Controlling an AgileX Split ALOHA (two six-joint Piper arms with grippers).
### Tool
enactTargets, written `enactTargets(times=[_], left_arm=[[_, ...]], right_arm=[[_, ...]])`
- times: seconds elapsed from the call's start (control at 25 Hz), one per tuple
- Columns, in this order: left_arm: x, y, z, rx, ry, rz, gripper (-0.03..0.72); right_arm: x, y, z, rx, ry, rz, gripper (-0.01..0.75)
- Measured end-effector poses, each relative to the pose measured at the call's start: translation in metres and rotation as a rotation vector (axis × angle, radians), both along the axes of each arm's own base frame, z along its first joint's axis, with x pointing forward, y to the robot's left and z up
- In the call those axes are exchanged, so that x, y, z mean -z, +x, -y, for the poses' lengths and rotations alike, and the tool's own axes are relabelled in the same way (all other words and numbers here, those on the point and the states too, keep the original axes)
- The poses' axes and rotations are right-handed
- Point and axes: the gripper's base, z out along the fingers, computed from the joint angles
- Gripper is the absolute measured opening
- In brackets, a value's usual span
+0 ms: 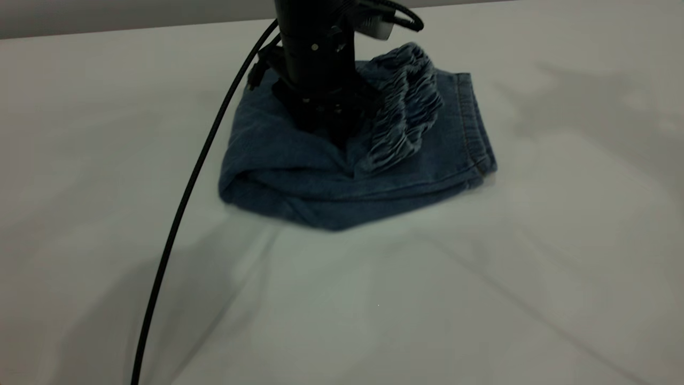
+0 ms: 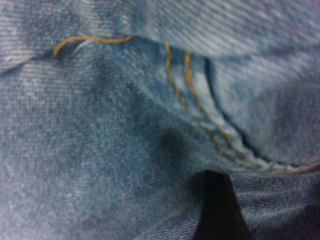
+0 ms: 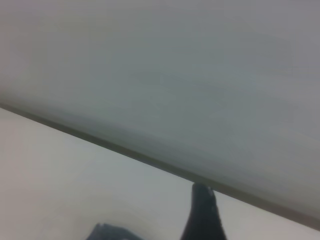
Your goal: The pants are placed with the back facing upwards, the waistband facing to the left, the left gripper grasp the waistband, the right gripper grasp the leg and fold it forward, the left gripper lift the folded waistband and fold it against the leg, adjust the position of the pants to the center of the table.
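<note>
1. Pants (image 1: pixel 342 176): folded bundle, upper centre of bench (image 1: pixel 481 299), waistband (image 1: pixel 406 107) laid over legs.
2. Left gripper (image 1: pixel 334 125): pressing into denim; jaws' state cannot be told.
3. Right gripper (image 3: pixel 202 215): away from pants; jaws unclear.
4. Step: final fold placed; next, withdrawing.

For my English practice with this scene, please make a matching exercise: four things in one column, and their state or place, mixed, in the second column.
Things:
1. pants
2. waistband
3. cable
4. left hand

States:
a. pressed down into the denim
b. folded into a bundle on the table
c. gathered in ruffles, lying on top of the fold
d. black, hanging from the arm down to the picture's lower edge

Pairs: 1-b, 2-c, 3-d, 4-a.

The right hand shows only in its own wrist view.
</note>
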Motion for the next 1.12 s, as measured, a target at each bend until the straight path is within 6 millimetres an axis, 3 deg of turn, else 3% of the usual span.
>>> enactTargets(times=[0.28,0.44,0.68,0.84,0.96,1.12], left_arm=[[-0.008,0.002,0.001,-0.007,0.017,-0.02,0.433],[-0.034,0.012,0.006,0.006,0.018,0.001,0.433],[-0.089,0.034,0.02,0.018,-0.089,0.167,0.433],[-0.131,0.038,0.023,0.018,-0.15,0.263,0.433],[-0.16,0.035,0.02,0.019,-0.172,0.315,0.433],[-0.217,0.025,0.009,0.017,-0.194,0.433,0.433]], right_arm=[[0.0,0.0,0.0,0.0,0.0,0.001,0.447],[0.0,0.0,0.0,-0.001,0.002,0.001,0.447],[-0.004,-0.004,0.0,-0.003,0.016,0.007,0.447],[-0.015,-0.017,0.001,-0.002,0.037,0.029,0.447],[-0.028,-0.032,0.002,0.001,0.072,0.052,0.447],[-0.051,-0.063,0.002,-0.029,0.124,0.107,0.447]])
